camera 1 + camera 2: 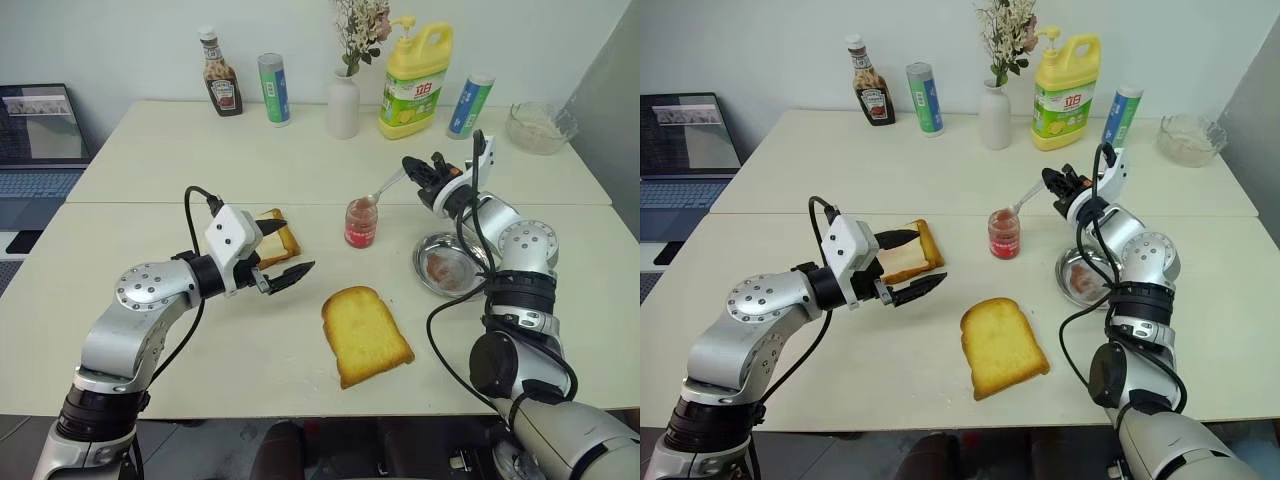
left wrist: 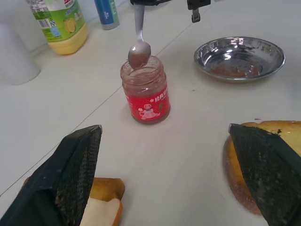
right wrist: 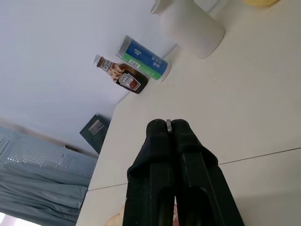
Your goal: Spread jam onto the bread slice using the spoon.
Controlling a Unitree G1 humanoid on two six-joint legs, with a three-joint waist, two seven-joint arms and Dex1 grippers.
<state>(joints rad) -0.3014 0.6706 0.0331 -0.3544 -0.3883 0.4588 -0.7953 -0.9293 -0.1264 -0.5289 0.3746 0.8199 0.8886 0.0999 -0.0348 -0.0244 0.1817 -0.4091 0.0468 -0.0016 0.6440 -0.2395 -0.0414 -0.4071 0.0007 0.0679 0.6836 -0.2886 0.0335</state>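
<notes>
The jam (image 1: 360, 222) is a small glass jar with a red label, standing mid-table. My right gripper (image 1: 414, 172) is shut on the spoon (image 1: 385, 187) by its handle; the bowl of the spoon sits at the jar's mouth (image 2: 139, 52). In the right wrist view the handle's end (image 3: 168, 123) pokes out between the closed fingers. The bread slice (image 1: 364, 334), golden with a darker crust, lies flat near the front edge. My left gripper (image 1: 283, 251) hovers open and empty to the left of the jar, just above the table.
A paler bread slice (image 1: 276, 240) lies under the left gripper. A round steel dish (image 1: 450, 264) smeared with jam sits right of the jar. Along the back stand a ketchup bottle (image 1: 220, 76), two tubes, a white vase (image 1: 343, 103), a yellow detergent bottle (image 1: 414, 80) and a glass bowl (image 1: 540, 126). A laptop (image 1: 38, 140) sits far left.
</notes>
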